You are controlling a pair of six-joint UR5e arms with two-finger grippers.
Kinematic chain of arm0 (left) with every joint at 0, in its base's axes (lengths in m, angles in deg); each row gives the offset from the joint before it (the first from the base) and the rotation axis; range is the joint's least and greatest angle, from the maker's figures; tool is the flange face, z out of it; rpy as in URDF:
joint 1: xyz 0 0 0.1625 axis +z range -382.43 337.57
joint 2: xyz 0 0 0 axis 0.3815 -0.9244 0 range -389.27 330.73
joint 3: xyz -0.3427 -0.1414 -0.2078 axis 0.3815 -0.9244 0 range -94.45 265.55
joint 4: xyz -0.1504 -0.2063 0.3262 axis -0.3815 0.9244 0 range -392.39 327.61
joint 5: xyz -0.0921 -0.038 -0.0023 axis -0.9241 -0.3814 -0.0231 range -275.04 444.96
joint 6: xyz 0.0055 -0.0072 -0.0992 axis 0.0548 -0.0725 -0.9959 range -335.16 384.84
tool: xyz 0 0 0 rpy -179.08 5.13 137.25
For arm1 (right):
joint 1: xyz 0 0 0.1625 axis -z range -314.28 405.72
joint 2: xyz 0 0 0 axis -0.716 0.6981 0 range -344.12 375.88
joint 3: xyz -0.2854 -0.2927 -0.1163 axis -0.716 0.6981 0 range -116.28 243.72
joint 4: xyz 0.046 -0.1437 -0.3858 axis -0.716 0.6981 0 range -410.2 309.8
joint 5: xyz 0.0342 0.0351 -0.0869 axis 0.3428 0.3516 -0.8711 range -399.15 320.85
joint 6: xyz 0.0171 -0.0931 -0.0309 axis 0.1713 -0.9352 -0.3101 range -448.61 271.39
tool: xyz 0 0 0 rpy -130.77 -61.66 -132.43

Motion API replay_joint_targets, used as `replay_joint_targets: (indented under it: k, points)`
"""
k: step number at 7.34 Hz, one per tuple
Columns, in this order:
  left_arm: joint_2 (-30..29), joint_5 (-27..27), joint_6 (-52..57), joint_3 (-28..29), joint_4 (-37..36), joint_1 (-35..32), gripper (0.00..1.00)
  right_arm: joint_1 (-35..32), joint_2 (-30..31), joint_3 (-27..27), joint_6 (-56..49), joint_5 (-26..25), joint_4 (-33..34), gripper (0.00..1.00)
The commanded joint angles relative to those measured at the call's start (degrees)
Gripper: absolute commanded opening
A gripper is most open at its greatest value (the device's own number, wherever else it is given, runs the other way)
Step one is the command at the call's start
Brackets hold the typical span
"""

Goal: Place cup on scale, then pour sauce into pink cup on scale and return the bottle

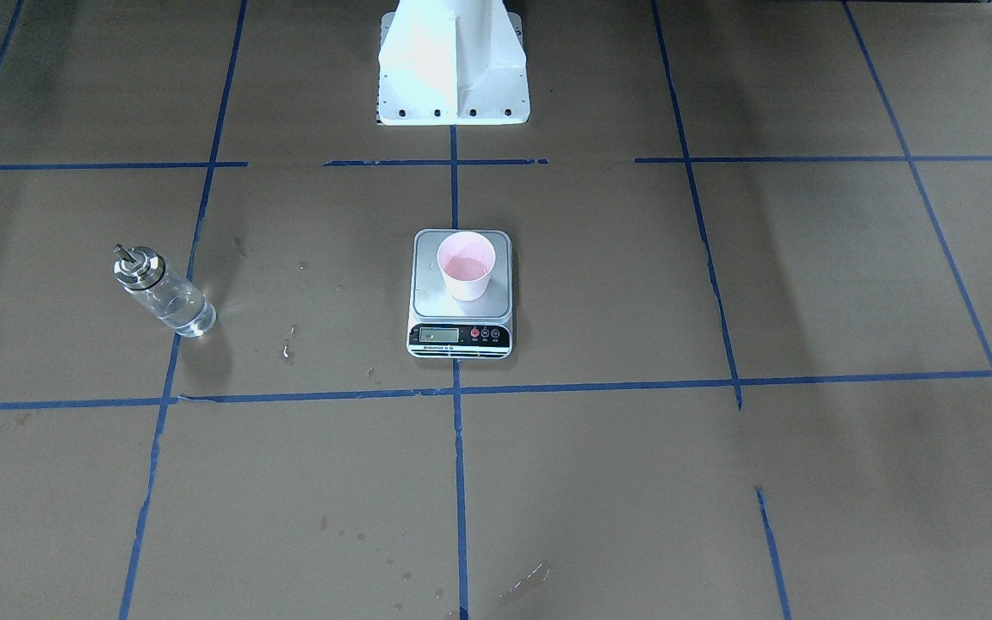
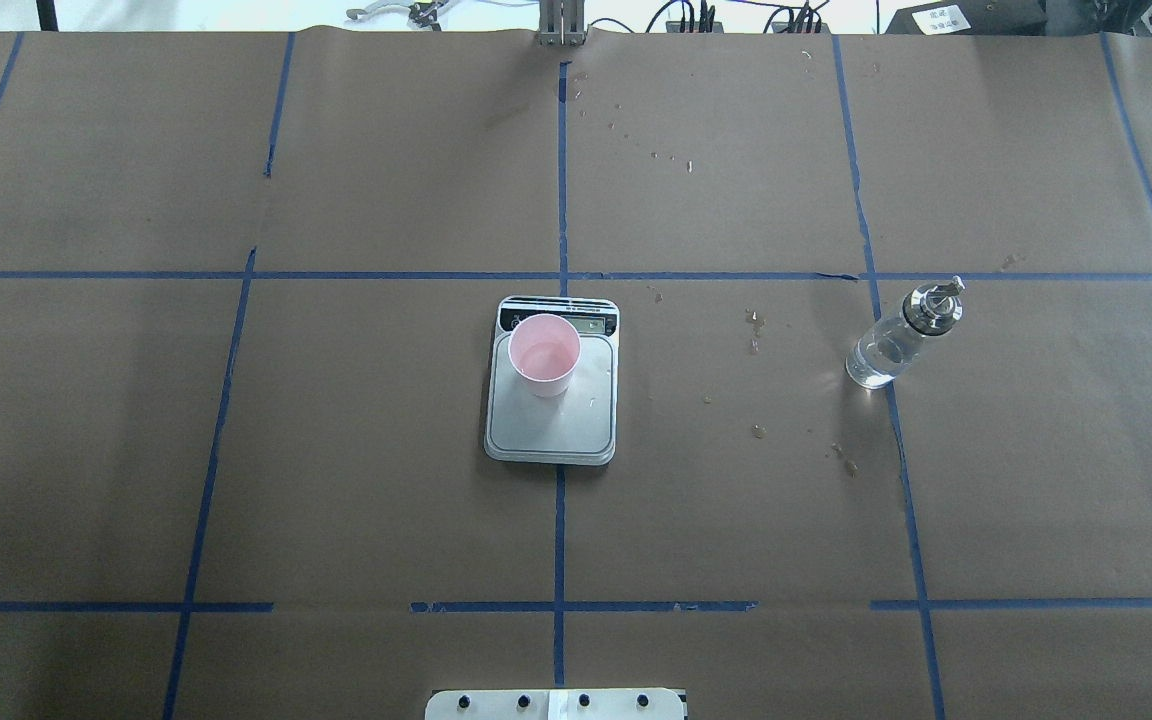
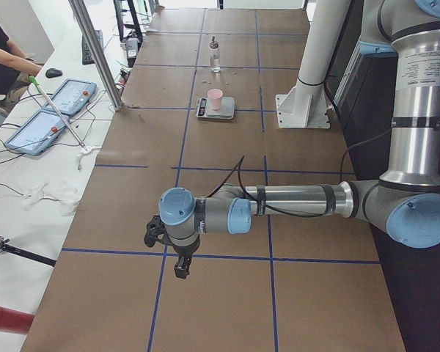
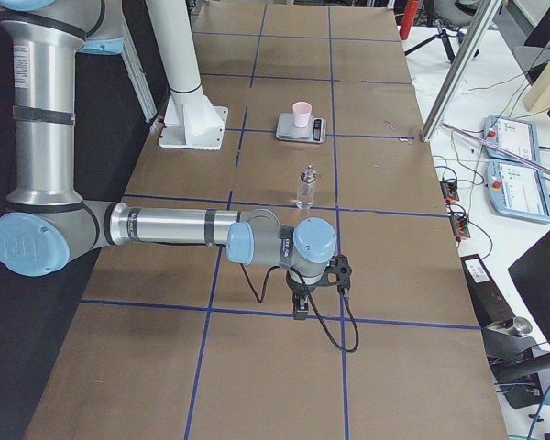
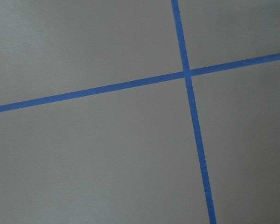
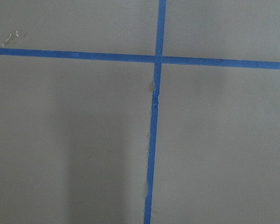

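1. The cup (image 1: 466, 265) stands upright on the scale (image 1: 430, 297), on the half of the platform nearer the display strip.
2. The scale lies flat on the brown tabletop (image 1: 720, 482), straight out from the robot's base and on the centre line of blue tape (image 1: 459, 448).
3. The bottle (image 1: 164, 293) stands upright on the tabletop on the robot's right side, well apart from the scale and right at a blue tape line. Its metal cap and spout are on top.
4. The clear sauce (image 1: 182, 308) shows through the glass in the lower part of the bottle.
5. Small spots (image 2: 754, 330) mark the tabletop between scale and bottle.
6. The left arm's fingers (image 3: 182, 268) point down above the tabletop at its left end, far from the scale. They show only in a side view, so their opening cannot be told.
7. The right arm's fingers (image 4: 300, 309) point down near a tape line, short of the bottle. Their opening cannot be told either.
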Motion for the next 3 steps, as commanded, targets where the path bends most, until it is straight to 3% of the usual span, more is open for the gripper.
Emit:
replay_joint_targets:
  k: [1,3]
  points:
    - [-0.19,-0.16,0.0,0.07,0.01,0.0,1.0,0.0,0.06,0.21,-0.16,0.0,0.0,1.0]
    - [-0.19,-0.16,0.0,0.24,0.09,0.0,1.0,0.0,-0.03,0.21,-0.33,0.0,-0.09,1.0]
